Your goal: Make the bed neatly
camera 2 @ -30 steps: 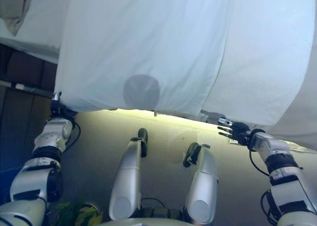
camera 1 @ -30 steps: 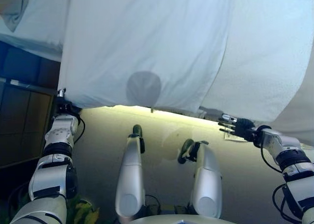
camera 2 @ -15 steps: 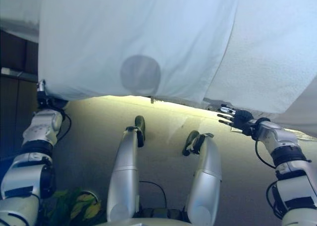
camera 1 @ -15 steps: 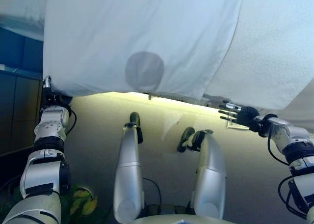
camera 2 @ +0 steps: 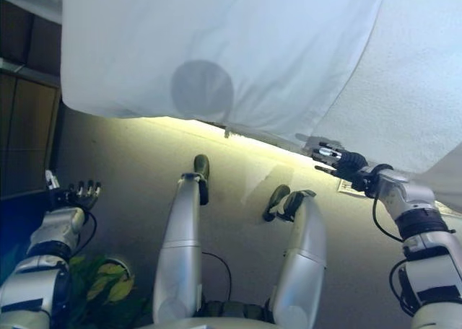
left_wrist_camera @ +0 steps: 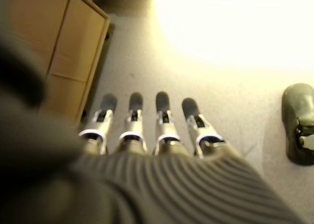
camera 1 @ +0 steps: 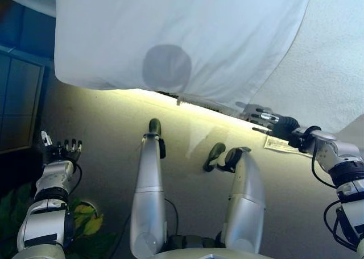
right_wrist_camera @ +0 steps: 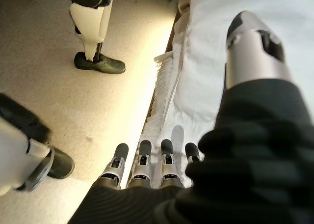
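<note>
A smooth white sheet (camera 1: 187,26) hangs over the bed's near edge, its lower hem free above the floor. To its right lies a textured white cover (camera 1: 335,66). My left hand (camera 1: 58,152) is low at the left, well below the sheet's corner, open with straight fingers (left_wrist_camera: 162,121) over the carpet and holding nothing. My right hand (camera 1: 277,124) is open too, fingers (right_wrist_camera: 143,167) straight and pointing at the bed's edge under the hanging cloth (right_wrist_camera: 211,47), without gripping it.
A wooden cabinet (camera 1: 17,94) stands at the left beside the bed. A slip of paper (camera 1: 280,145) lies on the beige carpet (camera 1: 108,128) near my right hand. Something green and yellow (camera 1: 85,220) sits on the floor at the lower left.
My left hand has let go of the sheet's left corner and dropped away from it, fingers now spread. The right hand has stayed at the bed's edge. The view shifted a little.
</note>
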Controlling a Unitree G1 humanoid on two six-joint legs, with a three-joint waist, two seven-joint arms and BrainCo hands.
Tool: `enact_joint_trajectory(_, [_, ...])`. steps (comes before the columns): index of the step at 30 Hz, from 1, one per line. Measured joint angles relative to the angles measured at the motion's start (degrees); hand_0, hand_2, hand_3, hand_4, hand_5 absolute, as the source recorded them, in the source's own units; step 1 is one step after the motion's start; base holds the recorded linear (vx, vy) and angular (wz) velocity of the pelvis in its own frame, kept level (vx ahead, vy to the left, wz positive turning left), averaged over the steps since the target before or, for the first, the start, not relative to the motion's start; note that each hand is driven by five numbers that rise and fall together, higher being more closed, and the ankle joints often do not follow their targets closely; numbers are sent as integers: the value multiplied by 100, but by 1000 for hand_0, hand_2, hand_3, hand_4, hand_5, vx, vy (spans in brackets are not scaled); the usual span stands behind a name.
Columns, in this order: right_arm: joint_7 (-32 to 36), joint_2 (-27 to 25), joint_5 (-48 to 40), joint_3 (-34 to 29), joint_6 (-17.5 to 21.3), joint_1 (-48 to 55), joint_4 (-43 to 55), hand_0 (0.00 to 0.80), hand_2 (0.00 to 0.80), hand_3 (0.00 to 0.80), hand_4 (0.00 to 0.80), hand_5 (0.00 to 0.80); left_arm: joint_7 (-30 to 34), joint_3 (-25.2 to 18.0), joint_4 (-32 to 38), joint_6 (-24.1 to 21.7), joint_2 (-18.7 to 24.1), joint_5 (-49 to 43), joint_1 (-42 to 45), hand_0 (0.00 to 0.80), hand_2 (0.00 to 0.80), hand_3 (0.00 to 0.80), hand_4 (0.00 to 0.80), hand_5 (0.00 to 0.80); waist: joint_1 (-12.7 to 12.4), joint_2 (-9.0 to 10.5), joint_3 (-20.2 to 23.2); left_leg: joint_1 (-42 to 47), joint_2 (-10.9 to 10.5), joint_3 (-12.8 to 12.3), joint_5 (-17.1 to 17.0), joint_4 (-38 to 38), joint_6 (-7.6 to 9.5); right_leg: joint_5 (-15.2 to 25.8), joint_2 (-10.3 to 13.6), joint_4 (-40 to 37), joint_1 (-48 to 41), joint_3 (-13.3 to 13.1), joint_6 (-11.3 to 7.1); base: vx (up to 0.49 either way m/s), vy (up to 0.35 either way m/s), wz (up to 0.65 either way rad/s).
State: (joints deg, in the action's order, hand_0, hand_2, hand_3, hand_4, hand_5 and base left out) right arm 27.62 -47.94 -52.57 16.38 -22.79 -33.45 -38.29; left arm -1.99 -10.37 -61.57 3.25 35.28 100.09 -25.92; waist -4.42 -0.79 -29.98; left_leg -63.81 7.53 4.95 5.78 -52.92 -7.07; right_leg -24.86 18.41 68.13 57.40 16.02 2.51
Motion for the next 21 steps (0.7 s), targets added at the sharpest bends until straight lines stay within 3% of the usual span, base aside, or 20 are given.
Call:
enact_joint_trajectory(4, [-143,8,-55,1,-17,17,154,0,0,0,0,0,479,5,334,-27,-42,-7,43,0,0,0,0,0,-75,34,-2,21,4,0,5,2,-8,5,-10,-18,-30,-7,-20,1,-56,0])
enact_joint_trajectory(6, [-267,10,-110,-11,-34,141,304,0,0,0,0,0,1025,83,880,-222,-84,-62,156,0,0,0,0,0,-83,61,-15,63,7,0,5,12,-8,11,-12,-31,-72,-6,-27,8,-45,-1])
enact_joint_trajectory(9, [-356,173,-107,-231,-21,578,562,0,0,0,0,0,2209,504,2107,-502,-188,-282,567,0,0,0,0,0,-143,86,-14,287,-12,-11,-30,191,-20,38,-22,-200,-290,8,-69,-3,-39,3])
enact_joint_trajectory(11, [-375,331,-97,-253,0,802,621,0,0,0,0,0,3232,701,2555,-509,-322,-491,846,0,0,0,0,0,-140,93,-10,538,-46,-67,-70,431,24,102,-23,-427,-507,15,-109,0,0,0])
enact_joint_trajectory(14, [-378,462,-81,-251,5,950,583,0,0,0,0,0,4347,771,2783,-411,-426,-529,1144,0,0,0,0,0,-129,90,-8,770,-54,-159,-101,650,48,193,-29,-671,-703,9,-168,3,-5,-1])
enact_joint_trajectory(21, [-438,646,-81,-249,81,895,510,0,0,0,0,0,5543,770,2906,-145,-609,-613,1235,0,0,0,0,0,-258,86,-9,1014,-91,-222,-99,857,40,255,-25,-937,-967,5,-261,25,-35,2])
